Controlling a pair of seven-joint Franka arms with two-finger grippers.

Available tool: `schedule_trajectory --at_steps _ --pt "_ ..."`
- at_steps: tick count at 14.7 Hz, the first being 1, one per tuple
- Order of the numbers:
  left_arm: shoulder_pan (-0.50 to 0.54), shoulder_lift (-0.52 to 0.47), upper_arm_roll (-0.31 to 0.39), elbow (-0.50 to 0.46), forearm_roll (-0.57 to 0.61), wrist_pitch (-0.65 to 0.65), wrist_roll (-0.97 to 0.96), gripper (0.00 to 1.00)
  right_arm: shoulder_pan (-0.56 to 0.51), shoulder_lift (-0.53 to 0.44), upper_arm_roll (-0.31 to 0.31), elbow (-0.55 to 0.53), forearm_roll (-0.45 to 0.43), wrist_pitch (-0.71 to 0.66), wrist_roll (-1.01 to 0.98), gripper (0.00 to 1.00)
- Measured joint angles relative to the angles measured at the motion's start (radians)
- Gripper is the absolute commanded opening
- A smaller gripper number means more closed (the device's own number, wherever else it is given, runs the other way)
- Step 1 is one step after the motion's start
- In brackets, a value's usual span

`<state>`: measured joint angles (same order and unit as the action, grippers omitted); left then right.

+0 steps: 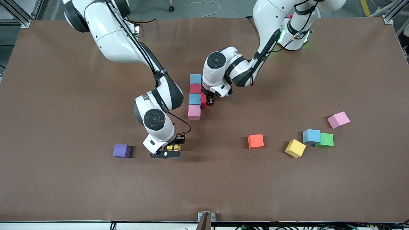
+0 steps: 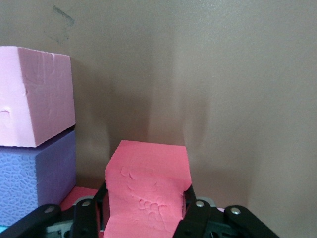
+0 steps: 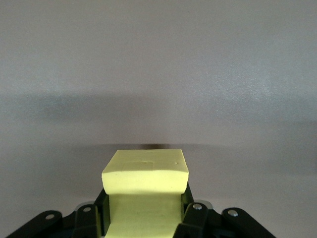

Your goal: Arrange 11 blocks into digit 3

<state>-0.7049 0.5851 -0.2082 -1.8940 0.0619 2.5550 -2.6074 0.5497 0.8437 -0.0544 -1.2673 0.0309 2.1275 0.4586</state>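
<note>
A column of four touching blocks lies mid-table: blue (image 1: 195,78), red (image 1: 195,88), blue (image 1: 195,99) and pink (image 1: 194,112). My left gripper (image 1: 209,101) is shut on a second red block (image 1: 204,99), low beside the second blue one, toward the left arm's end. In the left wrist view the red block (image 2: 148,188) sits between the jaws, next to the pink (image 2: 34,94) and purple (image 2: 34,178) blocks. My right gripper (image 1: 172,150) is shut on a yellow block (image 1: 174,147) above the table; it also shows in the right wrist view (image 3: 144,181).
Loose blocks: purple (image 1: 121,150) beside my right gripper; orange (image 1: 256,141), yellow (image 1: 295,148), blue (image 1: 311,136) and pink (image 1: 338,119) toward the left arm's end. A green cube (image 1: 326,140) touches the loose blue block.
</note>
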Motion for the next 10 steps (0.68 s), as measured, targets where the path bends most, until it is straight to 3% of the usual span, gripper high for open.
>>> schedule_trajectory --at_steps 2,4,10 --pt "0.0 0.001 0.0 0.001 0.0 0.0 0.0 0.68 0.0 0.0 0.0 0.0 0.0 0.0 0.0 0.0" --pt "0.0 0.002 0.0 0.002 0.0 0.0 0.0 1.0 0.0 0.0 0.0 0.0 0.0 0.0 0.0 0.0" --pt "0.0 0.007 0.001 0.015 0.0 0.0 0.0 1.0 0.0 0.0 0.0 0.0 0.0 -0.001 0.0 0.0"
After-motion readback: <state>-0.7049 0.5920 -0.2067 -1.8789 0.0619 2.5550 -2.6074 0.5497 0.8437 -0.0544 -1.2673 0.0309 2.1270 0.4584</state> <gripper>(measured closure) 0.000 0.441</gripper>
